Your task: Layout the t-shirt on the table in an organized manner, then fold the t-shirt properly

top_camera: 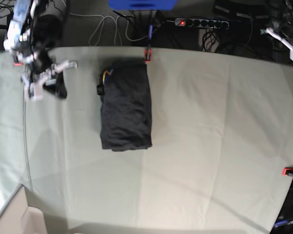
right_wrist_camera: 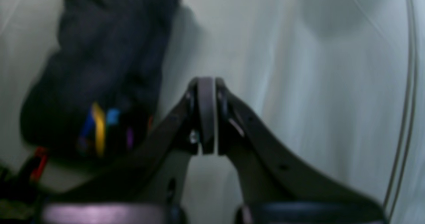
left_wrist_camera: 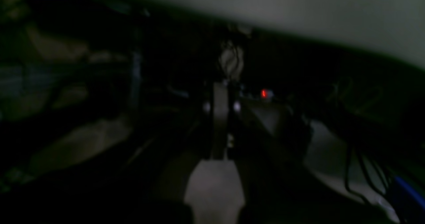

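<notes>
Your t-shirt point(top_camera: 125, 111) lies folded in a neat oblong near the table's point(top_camera: 210, 146) far edge. Both the right gripper point(right_wrist_camera: 206, 116) and the left gripper point(left_wrist_camera: 220, 117) have their fingers pressed together, empty. Keep both arms well clear of the shirt.

No lettering, label, brand or number could be read anywhere. The t-shirt point(top_camera: 125, 105) on the desk point(top_camera: 210, 136) showed only a sliver of coloured line print at its eleven o'clock corner, no words.
</notes>
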Controlling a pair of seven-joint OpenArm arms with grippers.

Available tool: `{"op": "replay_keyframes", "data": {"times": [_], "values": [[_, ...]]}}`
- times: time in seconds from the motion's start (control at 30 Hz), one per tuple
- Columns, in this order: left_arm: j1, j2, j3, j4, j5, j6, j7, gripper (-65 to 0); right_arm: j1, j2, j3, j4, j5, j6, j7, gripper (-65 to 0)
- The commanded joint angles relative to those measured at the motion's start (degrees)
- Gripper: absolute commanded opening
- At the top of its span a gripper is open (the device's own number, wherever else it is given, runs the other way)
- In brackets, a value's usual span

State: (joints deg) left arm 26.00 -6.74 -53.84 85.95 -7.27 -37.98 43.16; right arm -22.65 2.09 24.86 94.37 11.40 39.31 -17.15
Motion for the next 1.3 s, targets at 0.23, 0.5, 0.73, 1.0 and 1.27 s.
{"op": "replay_keyframes", "data": {"times": [0.23, 0.5, 0.73, 1.0, 1.27], "values": [[-0.46, -0.86, 7.91, -12.77, -0.16, -2.02, -15.6, -64.9, -11.85, -5.38, 9.82, 2.82, 1.22, 0.69, 2.51, -65.0], [-3.89, -1.13, 12.48, -33.78, 0.1, -2.02, -30.54, -64.9, -16.51, -6.44, 12.54, -14.76, 0.78, 0.69, 9.98, -65.0], [-10.22, -1.39, 14.5, -49.34, 11.88, -2.02, -42.32, -64.9, -11.94, -4.07, 7.27, -38.59, -5.38, 0.69, 25.28, -65.0], [-21.82, -4.11, 14.5, -77.38, 24.72, 6.99, -58.06, -64.9, 3.01, 0.07, 1.99, -82.81, -19.71, -11.31, 54.11, -65.0], [-24.2, -2.09, 14.42, -81.07, 36.41, 31.25, -60.52, -64.9, 7.31, 1.56, -4.6, -91.16, -27.71, -48.58, 58.51, -65.0]]}}
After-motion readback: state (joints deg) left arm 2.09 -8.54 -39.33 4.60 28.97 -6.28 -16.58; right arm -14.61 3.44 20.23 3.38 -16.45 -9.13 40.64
